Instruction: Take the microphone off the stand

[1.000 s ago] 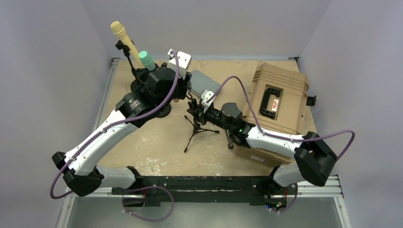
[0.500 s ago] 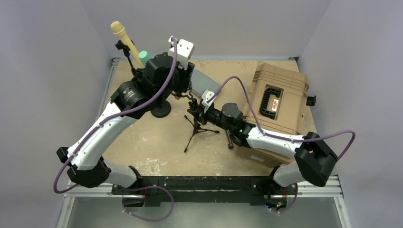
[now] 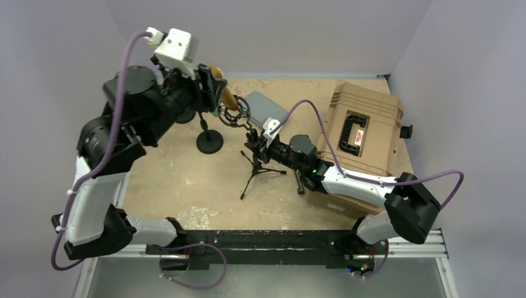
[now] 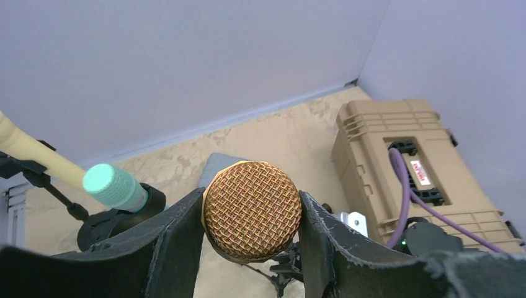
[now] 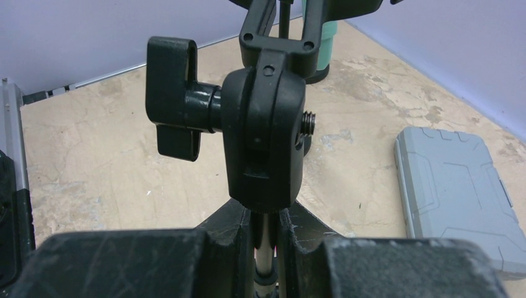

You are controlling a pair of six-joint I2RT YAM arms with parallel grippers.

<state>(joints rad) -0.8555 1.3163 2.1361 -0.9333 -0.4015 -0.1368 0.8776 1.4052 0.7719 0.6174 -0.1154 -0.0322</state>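
Since the left arm is being carried much higher than a moment ago, the microphone point(image 4: 252, 211), clamped at its mesh head by the left gripper point(image 3: 213, 79), is being drawn up and away from the stand point(image 3: 256, 165). The stand is being pinched at its pole by the closed right gripper point(image 5: 265, 217). Whether the microphone's tail is already leaving the clip point(image 3: 236, 116) cannot be told.

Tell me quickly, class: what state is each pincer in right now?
Left pincer: closed on the head of the gold-mesh microphone.
Right pincer: closed on the stand, just below its swivel joint.
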